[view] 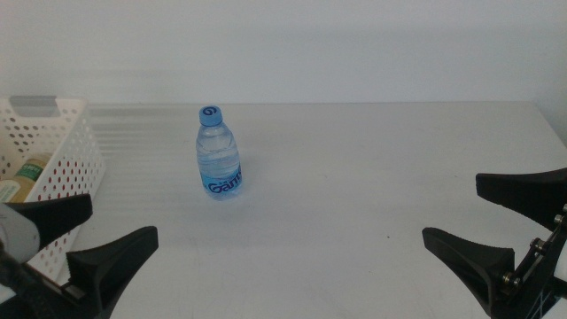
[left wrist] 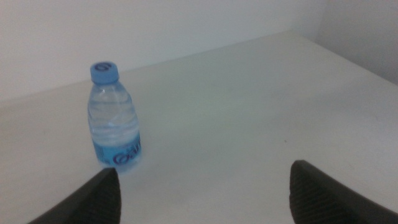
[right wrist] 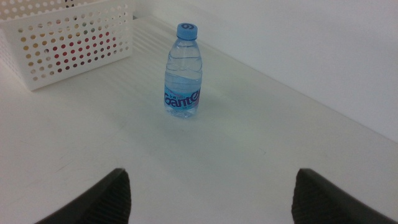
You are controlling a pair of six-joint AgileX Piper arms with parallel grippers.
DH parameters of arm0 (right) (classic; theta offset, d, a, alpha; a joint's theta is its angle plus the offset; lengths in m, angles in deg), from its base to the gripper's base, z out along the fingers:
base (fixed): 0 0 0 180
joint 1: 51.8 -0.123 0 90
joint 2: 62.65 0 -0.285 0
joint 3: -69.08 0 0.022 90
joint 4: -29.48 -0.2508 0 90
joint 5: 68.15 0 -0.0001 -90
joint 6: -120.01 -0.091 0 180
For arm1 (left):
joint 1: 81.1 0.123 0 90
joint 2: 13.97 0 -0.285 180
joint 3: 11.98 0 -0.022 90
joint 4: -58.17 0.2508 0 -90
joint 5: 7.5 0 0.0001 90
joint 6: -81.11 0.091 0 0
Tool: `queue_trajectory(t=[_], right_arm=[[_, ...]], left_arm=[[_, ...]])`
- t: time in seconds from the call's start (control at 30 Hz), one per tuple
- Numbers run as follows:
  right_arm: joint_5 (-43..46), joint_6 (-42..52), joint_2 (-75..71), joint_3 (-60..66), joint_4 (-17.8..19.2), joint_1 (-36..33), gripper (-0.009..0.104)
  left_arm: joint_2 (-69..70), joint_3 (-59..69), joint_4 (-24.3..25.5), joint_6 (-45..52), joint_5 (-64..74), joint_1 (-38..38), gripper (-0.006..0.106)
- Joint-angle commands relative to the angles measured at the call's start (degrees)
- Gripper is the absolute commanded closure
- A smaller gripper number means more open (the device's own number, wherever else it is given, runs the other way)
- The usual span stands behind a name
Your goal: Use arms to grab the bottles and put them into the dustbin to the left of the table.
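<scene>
- The water bottle [view: 218,153] stands upright on the tabletop [view: 354,177], left of the frame centre.
- The dustbin [view: 62,159] is at the left edge.
- The left gripper [view: 80,232], lower left, and the right gripper [view: 496,217], lower right, both have fingers spread wide, holding nothing.

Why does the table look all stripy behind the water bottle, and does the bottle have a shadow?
In the middle view, faint light and dark bands run across the table behind the water bottle, probably a camera and lighting effect; the picture is soft. The right wrist view shows similar bands near the dustbin. In the left wrist view the light is even, with only a faint shadow at the bottle's base.
</scene>
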Motion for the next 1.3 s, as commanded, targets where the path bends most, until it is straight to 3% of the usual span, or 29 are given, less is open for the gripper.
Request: queue_trajectory(t=[0.0,0.37,0.7,1.0,1.27], right_arm=[[4.5,0.9,-0.2,-1.6,0.5,0.0,0.027],[4.4,0.9,-0.2,-1.6,0.5,0.0,0.027],[4.4,0.9,-0.2,-1.6,0.5,0.0,0.027],[4.4,0.9,-0.2,-1.6,0.5,0.0,0.027],[4.4,0.9,-0.2,-1.6,0.5,0.0,0.027]], left_arm=[[-0.2,-1.6,1.1,-0.1,-5.9,-0.2,0.013],[-8.6,-7.1,4.4,-0.6,-7.7,0.4,0.013],[-20.4,-18.4,5.7,1.0,-6.8,9.8,0.013],[-20.1,-15.7,5.6,4.4,-6.4,15.3,0.013],[-20.2,-4.1,5.7,2.1,-22.4,15.2,0.013]])
